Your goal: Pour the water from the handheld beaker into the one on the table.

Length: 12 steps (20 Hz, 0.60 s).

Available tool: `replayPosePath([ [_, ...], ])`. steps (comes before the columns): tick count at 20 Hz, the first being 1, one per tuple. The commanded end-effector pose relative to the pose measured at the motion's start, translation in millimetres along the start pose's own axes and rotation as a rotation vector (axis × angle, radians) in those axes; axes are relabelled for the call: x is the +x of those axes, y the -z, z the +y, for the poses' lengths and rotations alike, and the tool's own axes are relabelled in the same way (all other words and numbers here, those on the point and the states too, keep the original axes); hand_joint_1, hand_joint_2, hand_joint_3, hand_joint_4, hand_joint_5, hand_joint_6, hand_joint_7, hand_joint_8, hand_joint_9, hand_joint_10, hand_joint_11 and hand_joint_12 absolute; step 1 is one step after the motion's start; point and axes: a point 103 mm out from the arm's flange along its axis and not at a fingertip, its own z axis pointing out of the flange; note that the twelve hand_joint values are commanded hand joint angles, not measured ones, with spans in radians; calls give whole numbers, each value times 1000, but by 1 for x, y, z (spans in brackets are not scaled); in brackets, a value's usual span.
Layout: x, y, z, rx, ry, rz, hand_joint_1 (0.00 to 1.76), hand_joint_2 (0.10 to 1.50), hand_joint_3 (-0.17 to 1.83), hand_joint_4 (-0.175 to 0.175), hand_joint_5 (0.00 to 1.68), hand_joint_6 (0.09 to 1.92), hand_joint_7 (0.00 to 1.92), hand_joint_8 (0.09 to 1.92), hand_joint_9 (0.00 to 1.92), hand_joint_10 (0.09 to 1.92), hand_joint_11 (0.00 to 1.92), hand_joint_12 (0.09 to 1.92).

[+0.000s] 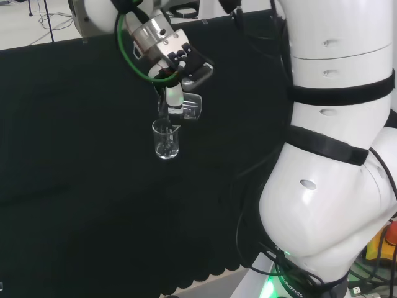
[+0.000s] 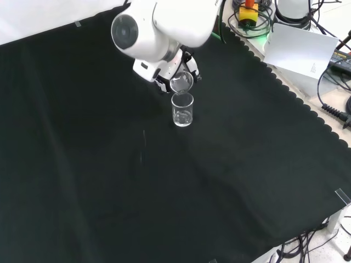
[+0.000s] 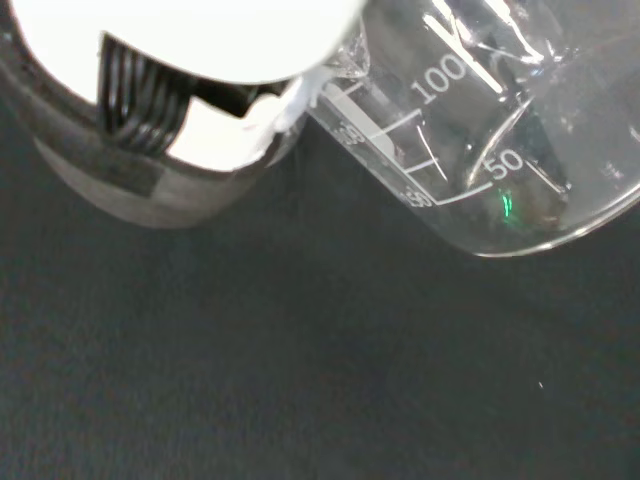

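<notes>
In the head view the hand [image 1: 177,65] is seen above the far middle of the table [image 1: 74,186], which is covered with black cloth. Its fingers are curled round a clear handheld beaker [image 1: 191,107], and this beaker is held tipped well over. The lip of the handheld beaker is directed down toward a second clear beaker [image 1: 166,139], which stands upright on the cloth directly below the hand.

In the front view the standing beaker [image 2: 182,109] is located in the far middle of the table [image 2: 109,192]. The tilted beaker [image 2: 181,82] is held just above and behind it, with the open mouth turned toward the camera. The hand [image 2: 164,76] is largely covered by the white arm link [image 2: 159,24] in front of it. Whether the two rims touch cannot be told from either view.

In the wrist view the lower wall of the held beaker [image 3: 480,150] is shown close up, with white graduation marks printed on it. A blurred white and black part of the hand [image 3: 190,90] lies against the glass.

The amount of water in either beaker cannot be determined. White arm links [image 1: 335,155] occupy the right of the head view.
</notes>
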Motion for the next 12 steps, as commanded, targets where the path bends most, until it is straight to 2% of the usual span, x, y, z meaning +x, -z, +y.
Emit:
replayPosePath([
  [1, -38, -16, -4, -210, 65, 148, 1308, 666, 644, -175, 1254, 672, 1300, 662, 1710, 87, 1460, 607],
  [6, -57, -22, -4, -318, 89, 220, 1307, 667, 642, -175, 1252, 675, 1299, 664, 1705, 87, 1458, 607],
  [12, -68, -28, 4, -410, 142, 282, 1306, 673, 635, -175, 1248, 681, 1294, 669, 1693, 87, 1456, 609],
])
